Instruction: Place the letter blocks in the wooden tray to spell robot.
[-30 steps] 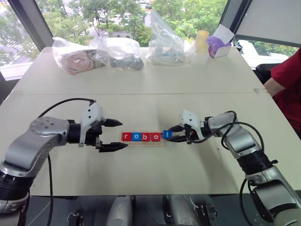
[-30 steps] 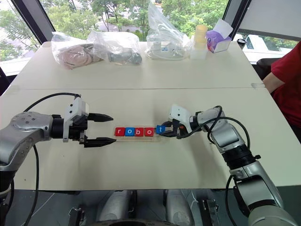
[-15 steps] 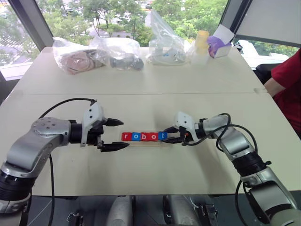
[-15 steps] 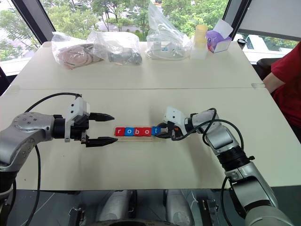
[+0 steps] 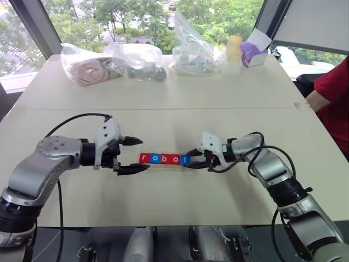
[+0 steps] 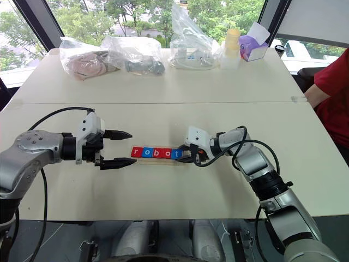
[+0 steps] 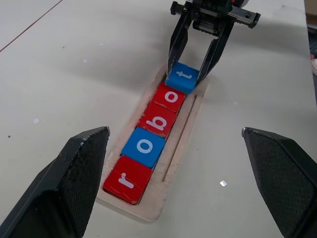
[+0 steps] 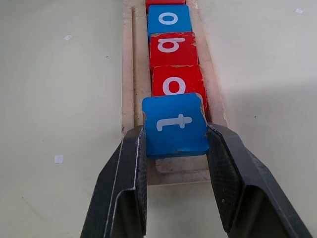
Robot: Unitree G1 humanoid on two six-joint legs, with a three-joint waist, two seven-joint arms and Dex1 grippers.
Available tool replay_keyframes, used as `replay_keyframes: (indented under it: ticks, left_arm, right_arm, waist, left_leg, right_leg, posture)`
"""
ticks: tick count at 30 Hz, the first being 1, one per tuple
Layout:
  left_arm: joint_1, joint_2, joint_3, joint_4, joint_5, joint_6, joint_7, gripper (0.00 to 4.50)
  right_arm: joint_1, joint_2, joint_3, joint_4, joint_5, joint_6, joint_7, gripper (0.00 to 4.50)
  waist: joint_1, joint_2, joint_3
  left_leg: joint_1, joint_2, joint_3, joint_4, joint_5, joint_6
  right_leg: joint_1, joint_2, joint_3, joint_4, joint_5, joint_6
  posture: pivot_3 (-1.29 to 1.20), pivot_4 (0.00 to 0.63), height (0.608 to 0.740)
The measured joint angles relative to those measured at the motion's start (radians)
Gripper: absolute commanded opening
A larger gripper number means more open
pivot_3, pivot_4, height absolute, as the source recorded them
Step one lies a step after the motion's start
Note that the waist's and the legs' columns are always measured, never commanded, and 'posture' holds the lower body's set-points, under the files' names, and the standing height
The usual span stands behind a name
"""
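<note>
Left gripper [image 5: 132, 155]: black fingers spread wide, at 9 o'clock of the tray, apart from it.
Wooden tray [image 7: 184, 130]: pale grooved strip, mid-table.
Letter blocks [image 5: 162, 159]: glossy cubes, white letters; r, o, b, o seated in a row.
Blue t block [image 8: 175, 125]: tilted at the tray's 3 o'clock end.
Right gripper [image 8: 176, 163]: clamped on the t block.
Table [image 5: 180, 196]: matte cream, bare around the tray.
</note>
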Motion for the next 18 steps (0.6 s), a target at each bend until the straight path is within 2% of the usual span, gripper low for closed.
replay_keyframes:
  ticks: [18]
  left_arm:
    - [-0.001,-0.012,-0.018,0.01,0.031,-0.019,-0.001,4.5]
  right_arm:
    - [0.015,-0.019,-0.006,-0.028,0.003,0.02,-0.018,1.12]
  waist:
    - [0.001,0.0,0.0]
  left_leg:
    - [0.0,0.0,0.0,0.0,0.0,0.0]
  right_leg:
    - [0.0,0.0,0.0,0.0,0.0,0.0]
  posture:
    - [0.0,0.15,0.74]
